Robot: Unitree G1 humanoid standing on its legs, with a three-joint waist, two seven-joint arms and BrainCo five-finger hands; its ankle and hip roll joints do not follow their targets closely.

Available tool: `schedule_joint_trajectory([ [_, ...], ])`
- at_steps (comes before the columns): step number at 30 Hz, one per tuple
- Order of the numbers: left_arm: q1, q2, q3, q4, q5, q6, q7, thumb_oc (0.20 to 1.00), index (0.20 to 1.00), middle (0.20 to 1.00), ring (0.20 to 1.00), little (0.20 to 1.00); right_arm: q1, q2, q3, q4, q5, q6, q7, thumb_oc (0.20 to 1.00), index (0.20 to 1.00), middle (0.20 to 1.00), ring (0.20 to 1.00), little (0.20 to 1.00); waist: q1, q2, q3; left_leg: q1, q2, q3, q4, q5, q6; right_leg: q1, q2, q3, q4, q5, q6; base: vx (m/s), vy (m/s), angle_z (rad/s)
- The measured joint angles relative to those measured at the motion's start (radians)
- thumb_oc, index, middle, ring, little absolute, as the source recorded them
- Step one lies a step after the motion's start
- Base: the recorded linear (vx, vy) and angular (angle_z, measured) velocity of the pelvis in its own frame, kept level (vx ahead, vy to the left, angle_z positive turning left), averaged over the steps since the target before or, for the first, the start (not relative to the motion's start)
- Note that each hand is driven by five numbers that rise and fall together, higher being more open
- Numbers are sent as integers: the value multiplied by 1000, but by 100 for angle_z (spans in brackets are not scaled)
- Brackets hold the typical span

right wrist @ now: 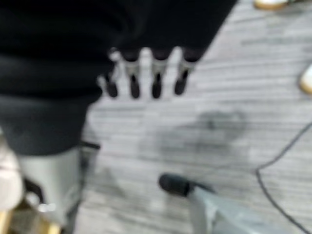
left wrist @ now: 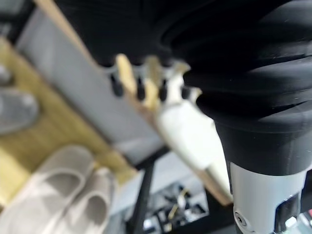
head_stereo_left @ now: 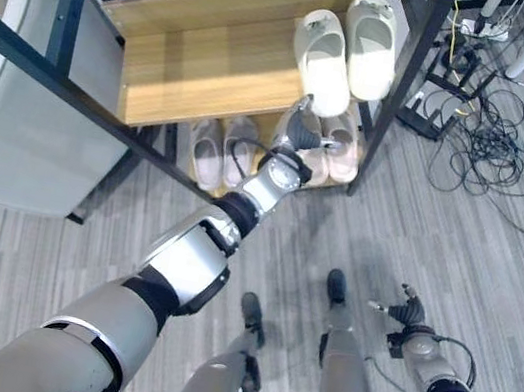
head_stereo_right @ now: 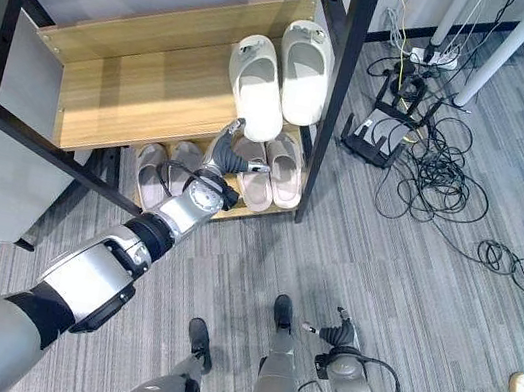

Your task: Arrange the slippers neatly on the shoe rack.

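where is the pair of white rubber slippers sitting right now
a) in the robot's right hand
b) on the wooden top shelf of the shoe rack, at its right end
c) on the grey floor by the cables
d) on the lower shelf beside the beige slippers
b: the white rubber slippers lie side by side at the right end of the wooden top shelf, with the left hand just below its front edge.

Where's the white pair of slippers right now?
In the left eye view, the white slippers sit side by side at the upper shelf's right end, above the left hand.
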Motion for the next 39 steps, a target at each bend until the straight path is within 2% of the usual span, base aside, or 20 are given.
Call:
schedule_joint_trajectory([
  [3, 4, 13, 0, -23, 0, 0, 0, 1000, 1000, 1000, 1000, 1000, 15, 0, -1, 0, 0, 0, 3, 1000, 1000, 1000, 1000, 1000, 7, 1, -1, 15, 5, -2, 0, 0, 0, 18, 4, -3, -4, -1, -2, 28, -33, -1],
  [5, 72, 40, 2, -166, 8, -7, -1, 1000, 1000, 1000, 1000, 1000, 32, 3, -9, -1, 0, 0, 6, 1000, 1000, 1000, 1000, 1000, 14, 6, -3, 36, 10, -3, 0, -5, -1, 42, 6, -6, -9, -4, -5, 35, -18, 1],
  [7, 95, 42, 0, -203, 37, -21, -2, 1000, 1000, 1000, 1000, 1000, 39, 4, -24, -1, 0, 2, 9, 1000, 1000, 1000, 1000, 1000, 24, 10, -6, 53, 14, -11, 0, -7, -3, 65, 10, -15, -13, -7, -9, 88, -29, 5],
  [10, 219, 84, 7, -362, 40, -27, -15, 1000, 1000, 1000, 1000, 1000, 50, 13, -53, -3, 0, 4, 14, 1000, 1000, 1000, 1000, 1000, 22, 16, -10, 112, 27, -28, -1, -17, -12, 145, 14, -33, -42, -9, -11, 92, -35, 10],
  [13, 270, 90, 9, -400, 40, -46, -23, 1000, 1000, 1000, 1000, 1000, 67, 11, -78, -3, 0, 4, 14, 1000, 1000, 1000, 1000, 1000, 48, 20, -34, 137, 37, -35, -6, -23, -17, 184, 21, -50, -62, -12, -11, 65, -39, 10],
  [15, 337, 101, 50, -484, 39, -50, -41, 1000, 1000, 1000, 1000, 1000, 64, 14, -87, -6, 0, 4, 15, 1000, 1000, 1000, 1000, 1000, 46, 27, -39, 147, 39, -56, -5, -23, -19, 208, 22, -71, -73, -12, -11, 66, -19, 21],
  [19, 584, 173, 58, -675, 38, -74, -126, 1000, 1000, 1000, 1000, 1000, 126, 39, -153, -5, 0, 14, 20, 1000, 1000, 1000, 1000, 1000, 63, 23, -53, 222, 54, -88, -6, -33, -29, 313, 33, -113, -97, -23, -16, 50, 8, 22],
  [22, 687, 189, 69, -699, 14, -83, -184, 1000, 1000, 1000, 1000, 1000, 153, 44, -161, -7, -1, 18, 25, 1000, 1000, 1000, 1000, 1000, 94, 15, -63, 234, 54, -103, -6, -33, -30, 334, 31, -123, -98, -31, -20, 48, -2, 15],
  [24, 817, 211, 98, -785, -25, -96, -233, 1000, 1000, 1000, 1000, 1000, 174, 50, -198, -31, -1, 19, 29, 1000, 1000, 1000, 1000, 1000, 91, 9, -68, 255, 55, -107, -6, -37, -31, 356, 32, -133, -101, -34, -16, 37, -3, 4],
  [25, 909, 247, 108, -849, -53, -100, -282, 1000, 1000, 1000, 1000, 1000, 191, 50, -215, -37, -1, 21, 33, 1000, 1000, 1000, 1000, 1000, 88, 5, -70, 272, 57, -107, -6, -41, -32, 371, 33, -134, -101, -39, -16, 40, 17, 12],
  [26, 1011, 303, 106, -864, -85, -107, -341, 1000, 1000, 1000, 1000, 1000, 229, 43, -231, -34, -2, 26, 34, 1000, 1000, 1000, 1000, 1000, 116, 1, -87, 282, 60, -113, -7, -45, -33, 389, 35, -140, -102, -47, -18, 40, 17, 6],
  [28, 1132, 345, 152, -855, -105, -124, -392, 1000, 1000, 1000, 1000, 1000, 248, 46, -243, -41, -3, 25, 48, 1000, 1000, 1000, 1000, 1000, 108, -8, -101, 303, 62, -110, -6, -49, -33, 401, 36, -139, -102, -49, -13, 24, 12, 2],
  [29, 1167, 365, 150, -839, -113, -105, -404, 1000, 1000, 1000, 1000, 1000, 265, 45, -243, -37, -3, 26, 47, 1000, 1000, 1000, 1000, 1000, 114, -11, -108, 312, 62, -113, -6, -51, -33, 412, 36, -140, -102, -53, -16, 9, 17, 8],
  [31, 1222, 365, 171, -757, -113, -112, -435, 1000, 1000, 1000, 1000, 1000, 273, 44, -256, -20, -12, 31, 55, 1000, 1000, 1000, 1000, 1000, 134, -18, -136, 312, 60, -115, -7, -51, -33, 417, 34, -142, -103, -56, -14, -18, 21, 5],
  [34, 1262, 295, 169, -434, -51, -103, -454, 1000, 1000, 1000, 1000, 1000, 279, 44, -277, 20, -21, 31, 62, 1000, 1000, 1000, 1000, 1000, 131, -27, -162, 337, 57, -134, -7, -51, -33, 449, 29, -157, -103, -61, -3, -43, 29, 16],
  [35, 1269, 241, 170, -236, 1, -89, -458, 1000, 1000, 1000, 1000, 1000, 284, 44, -278, 56, -22, 32, 67, 1000, 1000, 1000, 1000, 1000, 137, -34, -181, 338, 59, -139, -7, -51, -33, 454, 28, -168, -103, -70, 15, -33, 14, 16],
  [37, 1254, 192, 176, -74, 55, -84, -447, 1000, 1000, 1000, 1000, 1000, 284, 47, -285, 87, -21, 33, 70, 1000, 1000, 1000, 1000, 1000, 157, -26, -195, 318, 71, -144, -7, -52, -32, 441, 33, -193, -69, -70, 29, -26, -6, 21],
  [38, 1240, 183, 191, -10, 77, -82, -427, 1000, 1000, 1000, 1000, 1000, 287, 55, -295, 100, -19, 33, 74, 1000, 1000, 1000, 1000, 1000, 155, -61, -190, 304, 65, -162, -7, -56, -41, 401, 19, -204, -8, -113, 7, -25, -11, 47],
  [39, 1216, 182, 197, 49, 101, -84, -425, 1000, 1000, 1000, 1000, 1000, 296, 61, -311, 106, -18, 32, 75, 1000, 1000, 1000, 1000, 1000, 154, -81, -194, 305, 50, -176, 0, -75, -69, 394, 7, -209, -14, -124, 0, -17, -8, 47],
])
